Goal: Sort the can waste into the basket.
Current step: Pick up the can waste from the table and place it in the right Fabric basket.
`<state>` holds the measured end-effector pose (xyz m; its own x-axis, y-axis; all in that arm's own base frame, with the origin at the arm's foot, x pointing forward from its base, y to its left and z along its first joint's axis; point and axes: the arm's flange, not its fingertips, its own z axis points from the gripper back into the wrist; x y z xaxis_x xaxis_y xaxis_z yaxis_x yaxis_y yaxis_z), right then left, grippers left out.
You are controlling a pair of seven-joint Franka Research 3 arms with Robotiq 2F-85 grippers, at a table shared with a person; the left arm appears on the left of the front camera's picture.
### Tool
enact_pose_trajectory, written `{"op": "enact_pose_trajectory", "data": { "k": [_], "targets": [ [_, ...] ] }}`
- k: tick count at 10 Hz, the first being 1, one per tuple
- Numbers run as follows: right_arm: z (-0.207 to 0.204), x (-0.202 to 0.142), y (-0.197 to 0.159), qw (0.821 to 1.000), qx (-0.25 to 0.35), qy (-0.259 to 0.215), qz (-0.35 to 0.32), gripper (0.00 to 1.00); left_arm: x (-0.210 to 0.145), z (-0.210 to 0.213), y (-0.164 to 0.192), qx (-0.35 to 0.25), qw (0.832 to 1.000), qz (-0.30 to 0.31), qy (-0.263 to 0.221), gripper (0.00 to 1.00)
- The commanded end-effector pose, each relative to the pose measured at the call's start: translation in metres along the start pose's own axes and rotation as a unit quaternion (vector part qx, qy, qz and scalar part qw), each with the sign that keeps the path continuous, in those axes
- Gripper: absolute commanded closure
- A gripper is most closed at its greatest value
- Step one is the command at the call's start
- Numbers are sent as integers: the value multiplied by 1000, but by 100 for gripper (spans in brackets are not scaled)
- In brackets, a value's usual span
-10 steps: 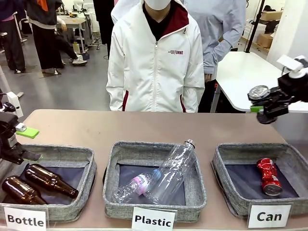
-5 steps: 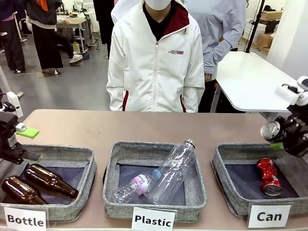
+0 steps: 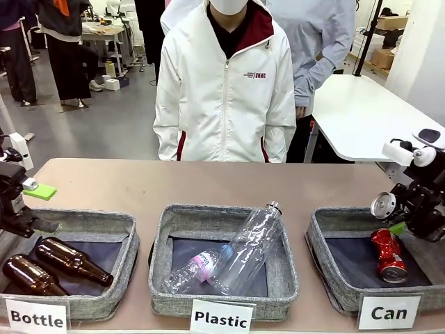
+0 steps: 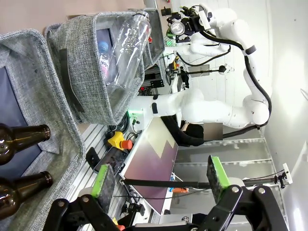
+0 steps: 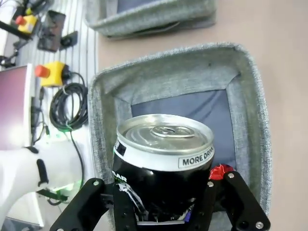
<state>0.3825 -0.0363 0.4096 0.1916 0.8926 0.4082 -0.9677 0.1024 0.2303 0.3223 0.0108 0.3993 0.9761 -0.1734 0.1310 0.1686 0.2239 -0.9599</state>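
Dark can clamped in R gripper over Can basket. L gripper apart, idle. Risk: tilted release, can bounces off rim.

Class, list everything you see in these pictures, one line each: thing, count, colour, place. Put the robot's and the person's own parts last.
Baskets: three, grey, in a row on the table; the Can basket at picture right.
Cards: three, white, reading Bottle, Plastic, Can.
Glass bottles: two, brown, Bottle basket.
Plastic bottles: two, clear, Plastic basket.
Crushed can: one, red, Can basket.
Dark can: one, silver top, between the right hand's fingers above the Can basket.
Table: one, tan.
Right hand: black.
Left hand: black, green pads, open.
Person: white jacket, far side.
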Motion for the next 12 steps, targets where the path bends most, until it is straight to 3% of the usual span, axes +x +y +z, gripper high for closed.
{"op": "enact_pose_trajectory", "data": {
  "k": [1,2,3,4,6,8,9,10,11,12],
  "targets": [
    [11,0,-5,1000,12,15,-10,42,-2,3,0,4,1000,-6,2,0],
    [12,0,-7,1000,8,24,-9,0,-2,3,0,4,1000,-6,2,0],
    [12,1,-8,999,4,35,4,29,-2,3,0,4,1000,-6,2,0],
    [13,3,-9,999,7,36,7,0,-2,3,0,4,1000,-6,2,0],
    [14,7,-13,1000,16,20,-14,0,-2,3,0,4,1000,-6,2,0],
    [19,7,-15,997,55,-35,-42,0,-2,3,0,4,1000,-6,2,0],
    [23,7,-18,990,68,-95,-74,9,-2,3,0,4,1000,-6,2,0],
    [27,11,-23,974,79,-178,-117,9,-2,3,0,4,1000,-6,2,0],
    [25,16,-30,943,62,-279,-172,9,-2,3,0,4,1000,-6,2,0],
    [10,22,-35,904,4,-354,-240,9,-2,3,0,4,1000,-6,2,0]
  ]
}}
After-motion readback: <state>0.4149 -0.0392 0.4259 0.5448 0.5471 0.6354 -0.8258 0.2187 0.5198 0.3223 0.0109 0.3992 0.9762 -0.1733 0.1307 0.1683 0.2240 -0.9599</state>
